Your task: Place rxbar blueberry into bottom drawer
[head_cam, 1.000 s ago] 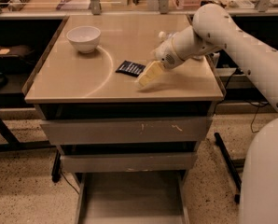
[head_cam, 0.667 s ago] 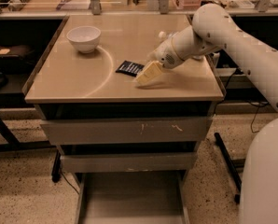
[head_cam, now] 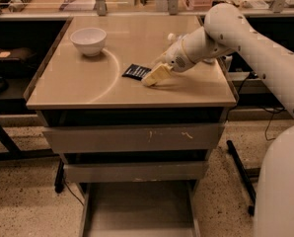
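The rxbar blueberry (head_cam: 135,71) is a small flat dark wrapper lying on the beige cabinet top (head_cam: 88,90), right of centre. My gripper (head_cam: 154,76) is low over the top, its cream fingers right next to the bar's right edge. The white arm reaches in from the right. The bottom drawer (head_cam: 137,209) is pulled out at the foot of the cabinet and shows a flat grey floor with nothing on it.
A white bowl (head_cam: 88,40) stands at the back left of the top. A clear bottle (head_cam: 172,36) lies partly hidden behind my arm. Two shut grey drawer fronts (head_cam: 132,138) sit above the open drawer. Dark shelving stands to the left, cables to the right.
My gripper has shifted slightly left toward the bar. The bar, the bowl and the drawer have not moved.
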{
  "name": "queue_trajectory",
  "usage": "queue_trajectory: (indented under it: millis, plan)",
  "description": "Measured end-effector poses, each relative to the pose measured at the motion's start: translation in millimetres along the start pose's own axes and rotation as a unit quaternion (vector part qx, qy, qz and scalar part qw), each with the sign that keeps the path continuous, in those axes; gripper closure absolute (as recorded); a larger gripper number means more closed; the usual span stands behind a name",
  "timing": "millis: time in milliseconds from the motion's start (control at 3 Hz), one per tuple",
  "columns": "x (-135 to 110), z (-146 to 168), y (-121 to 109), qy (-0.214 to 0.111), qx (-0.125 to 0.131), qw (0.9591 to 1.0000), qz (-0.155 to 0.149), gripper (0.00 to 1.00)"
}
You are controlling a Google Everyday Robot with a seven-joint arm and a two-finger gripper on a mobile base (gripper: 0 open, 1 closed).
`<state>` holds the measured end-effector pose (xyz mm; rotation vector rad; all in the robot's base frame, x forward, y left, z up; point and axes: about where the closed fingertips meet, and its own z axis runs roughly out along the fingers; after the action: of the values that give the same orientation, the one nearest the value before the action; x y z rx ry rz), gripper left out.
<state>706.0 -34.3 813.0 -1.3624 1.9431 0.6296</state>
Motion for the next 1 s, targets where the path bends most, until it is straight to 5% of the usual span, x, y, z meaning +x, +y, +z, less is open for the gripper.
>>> queue_trajectory:
  millis: [667, 1000]
  plan:
    - [0.0, 0.2, 0.1, 0.000, 0.000, 1.0000, 0.000, 1.00]
    - [0.0, 0.2, 0.1, 0.000, 0.000, 1.0000, 0.000, 1.00]
